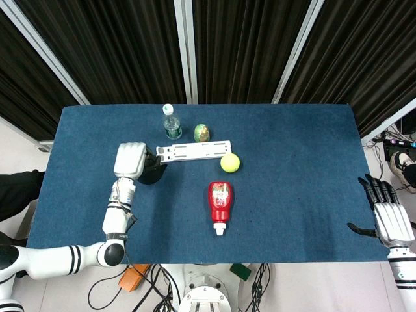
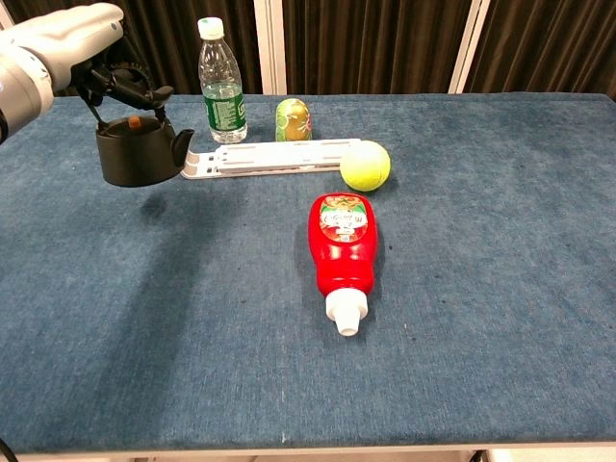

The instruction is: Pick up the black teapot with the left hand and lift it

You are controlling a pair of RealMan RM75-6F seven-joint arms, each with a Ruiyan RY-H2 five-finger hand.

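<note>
The black teapot (image 2: 138, 154) hangs by its wire handle from my left hand (image 2: 72, 43), clear of the blue table, with its shadow on the cloth below it. Seen from the head camera, the left hand (image 1: 130, 160) covers most of the teapot (image 1: 153, 173), which shows only as a dark edge to the hand's right. My right hand (image 1: 389, 218) rests off the table's right edge, fingers spread and holding nothing.
A water bottle (image 2: 221, 82), a green egg-shaped toy (image 2: 293, 120) and a white flat strip (image 2: 274, 157) lie behind the teapot. A tennis ball (image 2: 365, 166) and a red ketchup bottle (image 2: 342, 247) lie mid-table. The blue table (image 2: 500, 221) stretches right.
</note>
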